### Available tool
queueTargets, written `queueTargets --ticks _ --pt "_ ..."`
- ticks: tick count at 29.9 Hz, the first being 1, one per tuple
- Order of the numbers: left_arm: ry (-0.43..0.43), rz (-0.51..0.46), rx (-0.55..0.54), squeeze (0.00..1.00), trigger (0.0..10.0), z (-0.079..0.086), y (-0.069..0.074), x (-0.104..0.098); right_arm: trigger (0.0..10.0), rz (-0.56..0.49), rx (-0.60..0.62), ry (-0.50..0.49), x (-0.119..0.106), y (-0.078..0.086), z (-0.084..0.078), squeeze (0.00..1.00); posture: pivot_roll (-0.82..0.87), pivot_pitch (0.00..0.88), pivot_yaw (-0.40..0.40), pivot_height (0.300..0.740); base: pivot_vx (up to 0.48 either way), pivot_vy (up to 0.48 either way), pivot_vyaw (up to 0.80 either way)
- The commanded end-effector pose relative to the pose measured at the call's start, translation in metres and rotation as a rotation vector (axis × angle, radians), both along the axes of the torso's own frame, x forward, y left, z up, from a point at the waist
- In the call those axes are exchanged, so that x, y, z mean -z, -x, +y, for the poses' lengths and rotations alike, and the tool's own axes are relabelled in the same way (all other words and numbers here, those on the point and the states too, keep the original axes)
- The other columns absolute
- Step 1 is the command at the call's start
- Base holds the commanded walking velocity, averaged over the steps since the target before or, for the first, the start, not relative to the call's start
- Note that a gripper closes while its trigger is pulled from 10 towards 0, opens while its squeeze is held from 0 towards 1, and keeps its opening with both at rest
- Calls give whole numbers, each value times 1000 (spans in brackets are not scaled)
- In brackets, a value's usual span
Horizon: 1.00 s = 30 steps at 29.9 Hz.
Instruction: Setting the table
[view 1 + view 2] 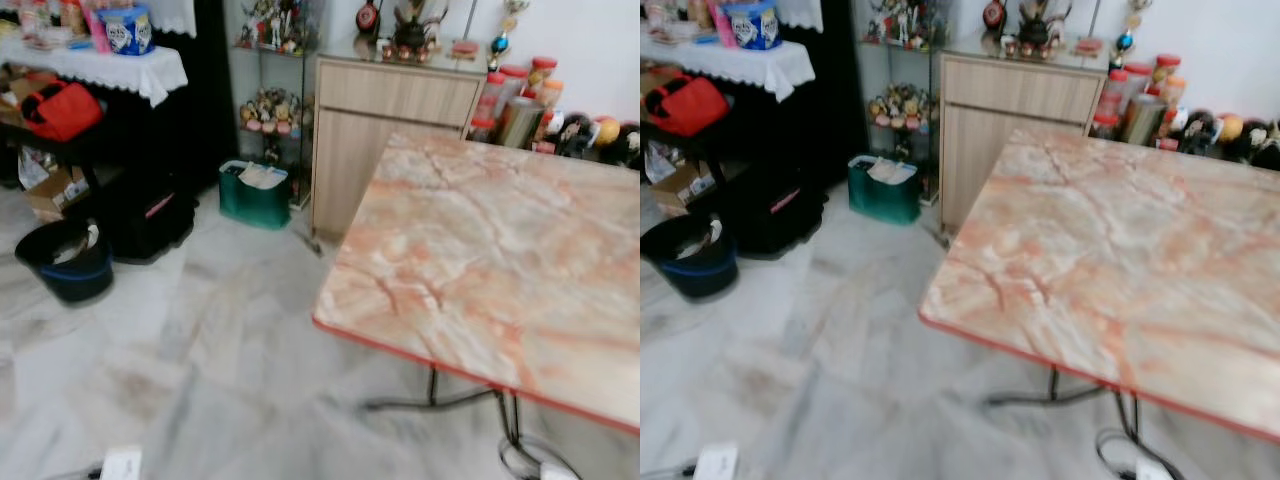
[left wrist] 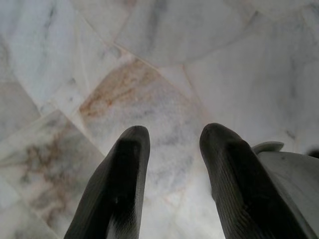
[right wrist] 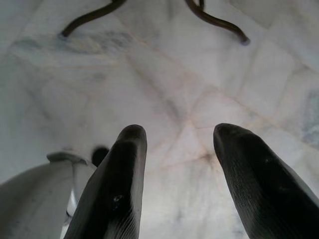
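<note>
The table (image 1: 500, 270) stood bare ahead and to the robot's right, nearer the right arm. Both arms hung over the floor (image 2: 164, 59), left gripper (image 2: 172, 137) and right gripper (image 3: 174, 137) spread wide, holding nothing.

Pink-and-cream marble veining is running across the desk (image 1: 500, 270), edged in red. Below the black-fingered left claw (image 2: 169, 149) and right claw (image 3: 174, 149), the floor (image 1: 200, 340) is showing white-grey marble with rusty patches. A green bin (image 1: 255, 195), red bag (image 1: 60, 110) and light wood cabinet (image 1: 385, 125) are adding colour beyond.
</note>
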<state>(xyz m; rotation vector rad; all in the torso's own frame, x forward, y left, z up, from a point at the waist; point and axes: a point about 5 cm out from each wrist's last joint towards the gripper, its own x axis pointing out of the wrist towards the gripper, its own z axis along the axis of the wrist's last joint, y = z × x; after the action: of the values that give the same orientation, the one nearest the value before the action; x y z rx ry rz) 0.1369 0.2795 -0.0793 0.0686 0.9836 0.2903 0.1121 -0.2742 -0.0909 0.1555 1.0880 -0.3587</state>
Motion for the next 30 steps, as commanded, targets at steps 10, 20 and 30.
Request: queueTargets --ticks 10,20,30 --pt "20 5 -4 0 10000 -5 -2 1 10000 -7 5 18 -4 -1 -9 0 33 0 -50 732 0 -480 -691" --pt "29 21 -1 0 10000 -13 9 8 10000 -26 16 23 -5 -2 -10 0 30 0 -48 732 0 -480 0" --pt "25 39 1 0 10000 -9 14 8 10000 -31 18 18 -3 -2 -7 0 31 0 -35 732 0 -480 0"
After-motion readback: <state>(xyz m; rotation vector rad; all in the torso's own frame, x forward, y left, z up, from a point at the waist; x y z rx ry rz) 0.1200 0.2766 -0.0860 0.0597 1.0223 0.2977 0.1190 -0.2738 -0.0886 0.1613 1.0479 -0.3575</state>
